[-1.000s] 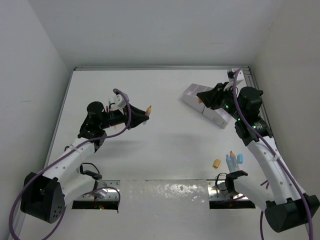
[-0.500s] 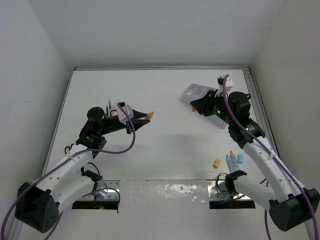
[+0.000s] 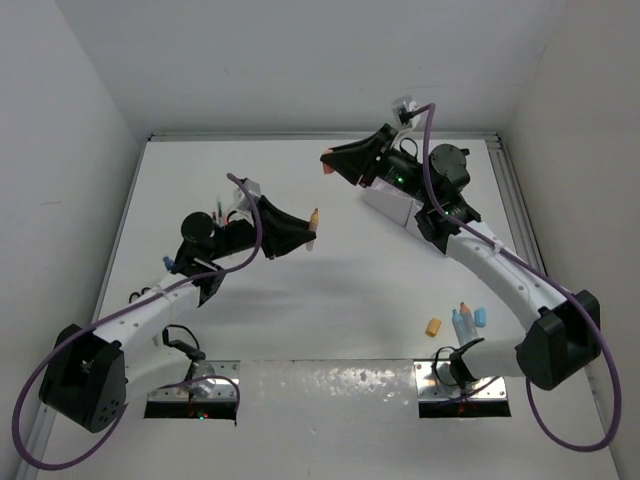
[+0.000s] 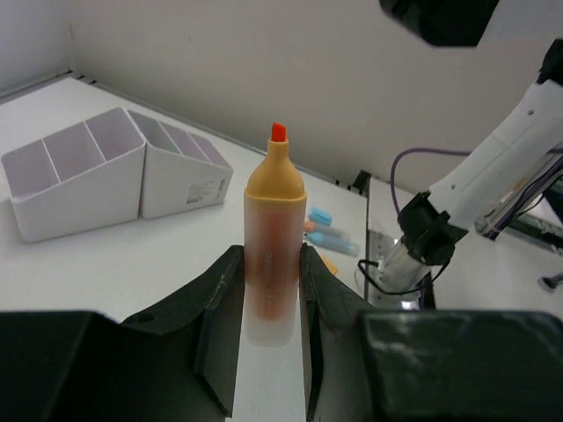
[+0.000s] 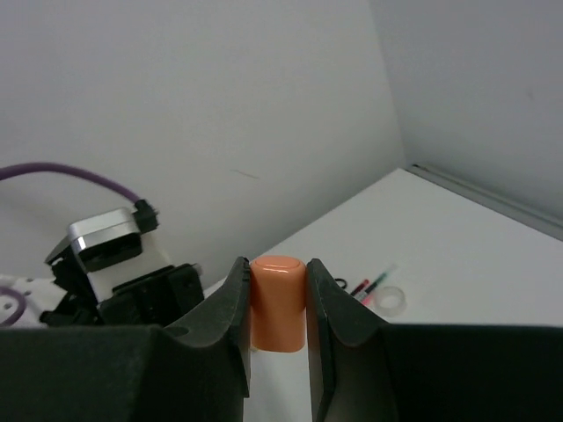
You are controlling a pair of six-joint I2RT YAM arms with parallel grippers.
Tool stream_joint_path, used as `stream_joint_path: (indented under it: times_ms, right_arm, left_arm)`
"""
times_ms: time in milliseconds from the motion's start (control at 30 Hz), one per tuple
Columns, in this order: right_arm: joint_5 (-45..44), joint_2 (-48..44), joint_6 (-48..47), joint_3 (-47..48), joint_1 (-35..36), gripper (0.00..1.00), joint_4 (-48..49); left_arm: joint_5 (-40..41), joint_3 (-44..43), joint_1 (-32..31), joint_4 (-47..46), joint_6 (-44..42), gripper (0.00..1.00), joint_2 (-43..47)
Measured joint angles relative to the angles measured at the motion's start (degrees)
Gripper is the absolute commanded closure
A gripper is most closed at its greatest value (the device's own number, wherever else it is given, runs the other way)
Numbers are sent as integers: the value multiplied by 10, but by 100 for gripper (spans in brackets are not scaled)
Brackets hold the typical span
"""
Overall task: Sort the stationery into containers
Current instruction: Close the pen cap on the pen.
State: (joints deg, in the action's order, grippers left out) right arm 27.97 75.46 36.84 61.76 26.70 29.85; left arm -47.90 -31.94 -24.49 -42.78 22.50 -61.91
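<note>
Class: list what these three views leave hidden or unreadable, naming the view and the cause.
Top view: white organiser mostly covered by the right arm.
Left wrist view: the organiser's label print is too small to read.
Right wrist view: pens beside the tape ring blurred.

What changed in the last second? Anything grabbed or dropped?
The right claw swung up and left off the white organiser, carrying its orange cap. The left claw edged right with its orange highlighter. Nothing grabbed or dropped; organiser and blue-capped bottles stayed put.
</note>
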Motion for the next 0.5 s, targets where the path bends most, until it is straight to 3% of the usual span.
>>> stream_joint_path:
  times_ms: [233, 500]
  right_arm:
    - [91, 50, 63, 17, 10, 100, 110]
    - [157, 52, 132, 18, 10, 100, 209]
  left_arm:
    - [30, -17, -2, -63, 81, 100, -23]
    - [59, -17, -4, -96, 113, 100, -34]
